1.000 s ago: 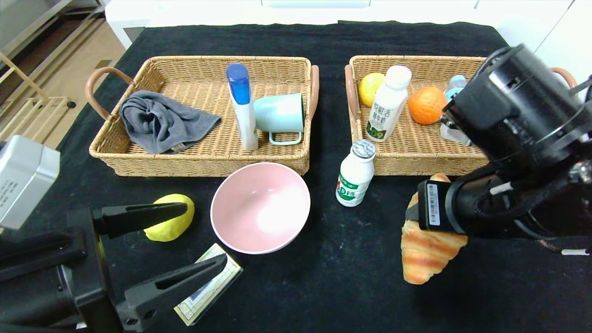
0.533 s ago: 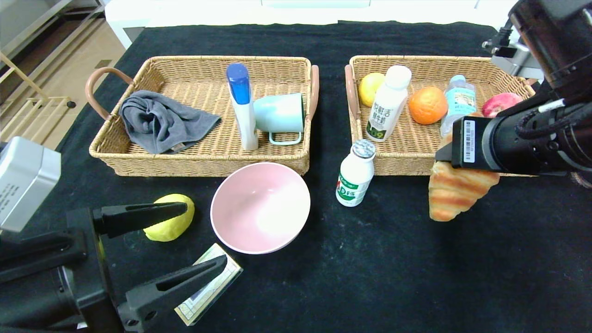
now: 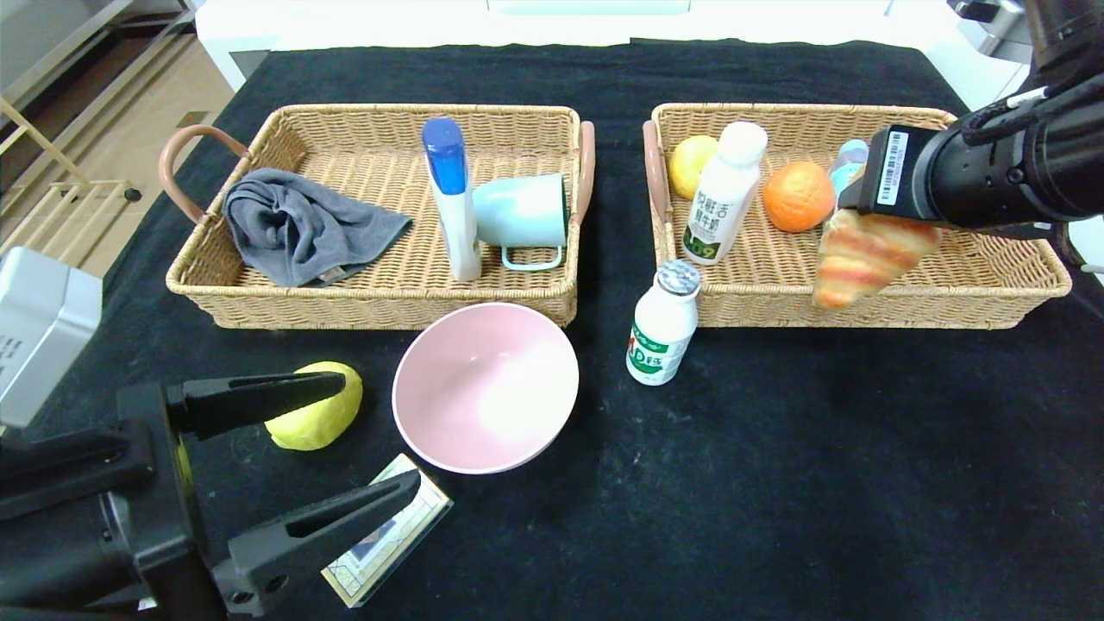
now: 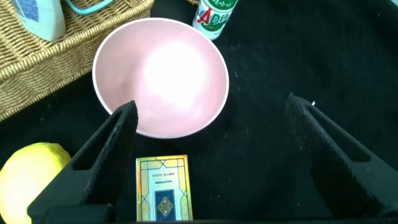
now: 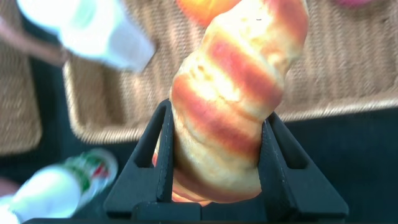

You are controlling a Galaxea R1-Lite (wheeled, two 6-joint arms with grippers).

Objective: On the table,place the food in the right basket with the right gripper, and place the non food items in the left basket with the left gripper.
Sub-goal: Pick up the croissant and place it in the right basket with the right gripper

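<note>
Right gripper (image 3: 862, 226), clamped on croissant (image 3: 867, 252), rises from table in front of right basket (image 3: 975, 297) and moves over its front rim. Croissant now hangs above basket interior, just beside orange (image 3: 796, 196). Red apple, seen earlier in basket, now hidden behind arm.

Croissant (image 3: 867, 254) clamped in right gripper (image 3: 849, 226) above right basket (image 3: 992, 297).
Left gripper (image 3: 345, 453) spread wide near pink bowl (image 3: 486, 386), well apart from that basket.
</note>
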